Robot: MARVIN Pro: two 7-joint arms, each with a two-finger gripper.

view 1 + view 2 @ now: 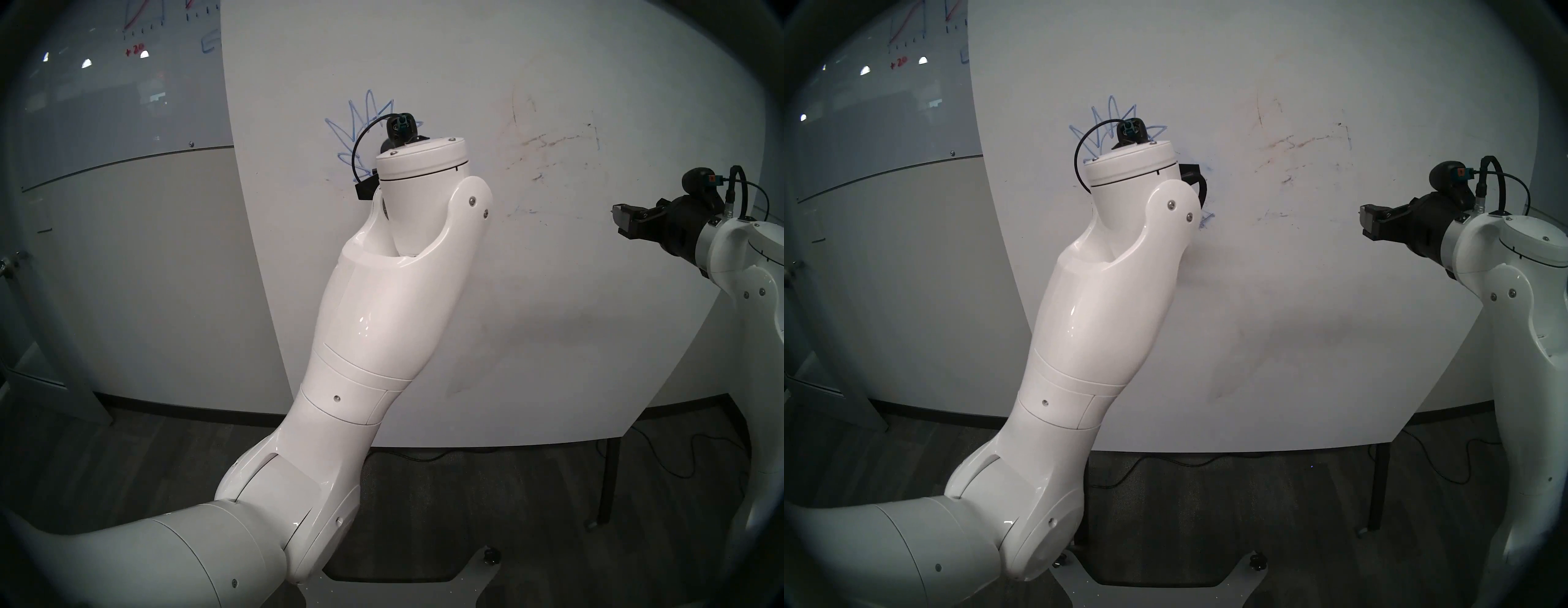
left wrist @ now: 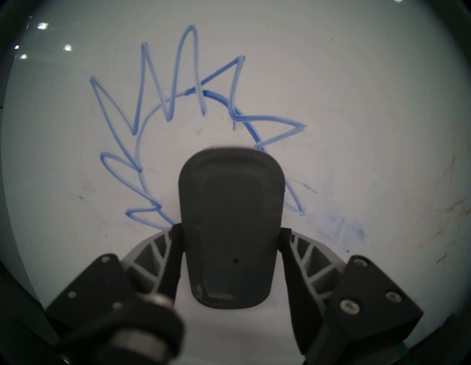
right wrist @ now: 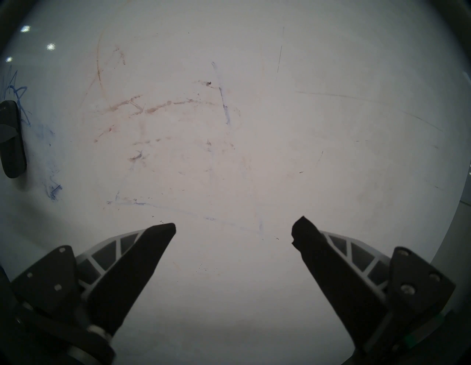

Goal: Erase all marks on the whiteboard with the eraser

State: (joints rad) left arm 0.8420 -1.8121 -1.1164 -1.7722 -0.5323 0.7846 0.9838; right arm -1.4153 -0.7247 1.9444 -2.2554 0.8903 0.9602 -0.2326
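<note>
The dark grey eraser [image 2: 230, 224] lies flat against the whiteboard [image 2: 356, 102], and my left gripper [image 2: 231, 239] is shut on its sides. It sits inside the lower right part of the blue spiky circle marks [image 2: 163, 107]; a blue smudge [image 2: 341, 224] spreads to its right. In the head view my left wrist hides that gripper and the eraser, and only some blue rays [image 1: 360, 123] show above it. Brownish streaks [image 1: 551, 142] cross the whiteboard [image 1: 466, 297] further right. My right gripper [image 3: 233, 229] hangs open in front of the board, holding nothing, and the eraser [image 3: 11, 142] shows at that view's left edge.
A glossy grey glass board [image 1: 106, 85] with red and blue graph scribbles hangs behind at the upper left. Below the whiteboard's bottom edge stand a dark stand leg [image 1: 609, 479] and cables [image 1: 679, 463] on the grey floor.
</note>
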